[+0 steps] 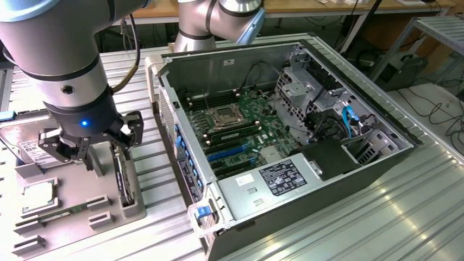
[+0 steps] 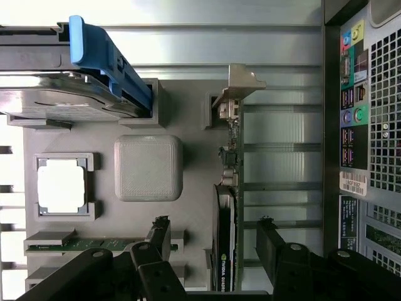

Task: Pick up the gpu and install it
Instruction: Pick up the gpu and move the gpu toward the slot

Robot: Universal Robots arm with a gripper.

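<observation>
We see our gripper point(image 1: 108, 156) at the lower left of the exterior view, fingers spread apart either side of the gpu point(image 1: 123, 182), not touching it, gpu standing edge-on in the grey tray point(image 1: 76, 204), near the open case point(image 1: 348, 196)

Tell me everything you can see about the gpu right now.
The gpu stands on edge in a slot of the grey tray, seen as a thin strip. It looks like a green circuit board with a black cover bearing an Nvidia logo and a silvery metal bracket at one end. The open gripper straddles it, one finger on each side, with gaps showing, so nothing grips it yet.
</observation>
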